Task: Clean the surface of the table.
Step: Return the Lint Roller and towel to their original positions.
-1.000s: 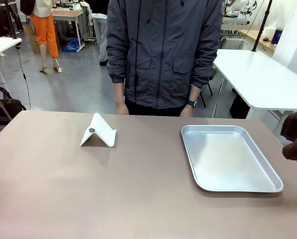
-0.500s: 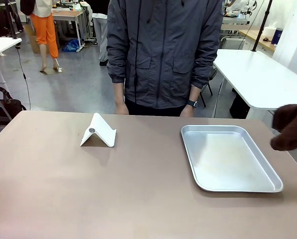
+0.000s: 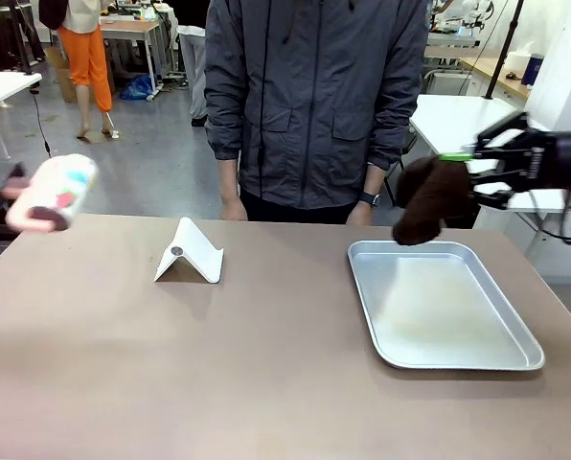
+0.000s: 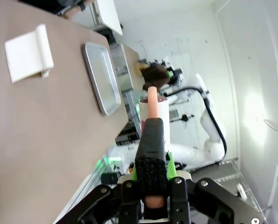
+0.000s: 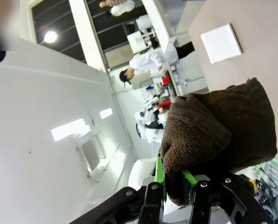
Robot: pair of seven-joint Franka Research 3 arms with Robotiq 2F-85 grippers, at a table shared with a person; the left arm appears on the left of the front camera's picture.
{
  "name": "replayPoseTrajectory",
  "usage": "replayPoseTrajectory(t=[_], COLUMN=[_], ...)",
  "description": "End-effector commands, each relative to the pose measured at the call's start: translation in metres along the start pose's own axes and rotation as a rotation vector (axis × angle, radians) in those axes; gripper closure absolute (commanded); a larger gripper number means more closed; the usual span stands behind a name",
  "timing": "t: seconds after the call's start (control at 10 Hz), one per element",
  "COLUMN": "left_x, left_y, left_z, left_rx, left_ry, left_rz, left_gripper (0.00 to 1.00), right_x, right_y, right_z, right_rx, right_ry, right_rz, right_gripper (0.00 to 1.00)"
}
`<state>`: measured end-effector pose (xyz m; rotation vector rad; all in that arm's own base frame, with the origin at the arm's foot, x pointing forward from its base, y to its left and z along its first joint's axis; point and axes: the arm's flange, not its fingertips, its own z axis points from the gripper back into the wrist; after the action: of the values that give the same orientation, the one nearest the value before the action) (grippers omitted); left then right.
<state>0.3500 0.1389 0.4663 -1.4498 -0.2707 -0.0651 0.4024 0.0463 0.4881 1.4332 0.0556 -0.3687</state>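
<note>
- Nearest, the large taupe-topped table (image 3: 171,364) spans the foreground, bare across its front.
- On it sit a shiny rectangular silver metal tray (image 3: 439,307) at right and a folded white plastic stand (image 3: 190,253) at left.
- Left gripper (image 4: 150,179) is clamped on the pink handle of a white lint roller, held above the table's left edge.
- Right gripper (image 3: 468,177) pinches a dark brown cloth (image 3: 427,201) above the tray's far corner.
- A person in a dark grey jacket (image 3: 314,96) stands behind, hands hanging loosely.

Place: a robotics lab or workshop, probably.
Evidence: white worktables (image 3: 501,144) on a grey concrete floor (image 3: 123,163), cluttered benches (image 3: 132,24) behind, cables, people walking about beyond the taupe desk (image 3: 171,364).
</note>
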Motion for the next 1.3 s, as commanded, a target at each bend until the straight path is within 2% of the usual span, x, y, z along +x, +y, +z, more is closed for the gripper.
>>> replayPoseTrajectory(t=[0.0, 0.2, 0.4, 0.5, 0.7, 1.0, 1.2], left_x=[0.017, 0.042, 0.078, 0.093, 0.123, 0.154, 0.166], left_y=[-0.018, -0.026, -0.018, -0.011, 0.009, 0.036, 0.049], left_z=[-0.056, -0.102, -0.144, -0.165, -0.198, -0.221, -0.223], left_rx=[0.063, 0.151, 0.235, 0.293, 0.39, 0.416, 0.418], left_ry=[-0.117, -0.145, -0.125, -0.021, 0.05, 0.131, 0.094], left_rz=[0.025, 0.053, 0.08, 0.109, 0.105, 0.086, 0.047], left_gripper=[0.78, 0.78, 0.78, 0.78, 0.78, 0.78, 0.78], right_x=[0.004, 0.015, 0.028, 0.037, 0.053, 0.068, 0.075], right_y=[0.001, -0.018, -0.045, -0.058, -0.084, -0.12, -0.129], right_z=[-0.046, -0.097, -0.139, -0.153, -0.177, -0.199, -0.2], right_rx=[-0.011, -0.116, -0.186, -0.221, -0.303, -0.392, -0.426], right_ry=[-0.052, -0.038, -0.005, 0.003, 0.002, -0.027, -0.048], right_rz=[0.002, 0.026, 0.039, 0.033, 0.018, 0.024, 0.047], right_gripper=[0.9, 0.9, 0.9, 0.9, 0.9, 0.9, 0.9])
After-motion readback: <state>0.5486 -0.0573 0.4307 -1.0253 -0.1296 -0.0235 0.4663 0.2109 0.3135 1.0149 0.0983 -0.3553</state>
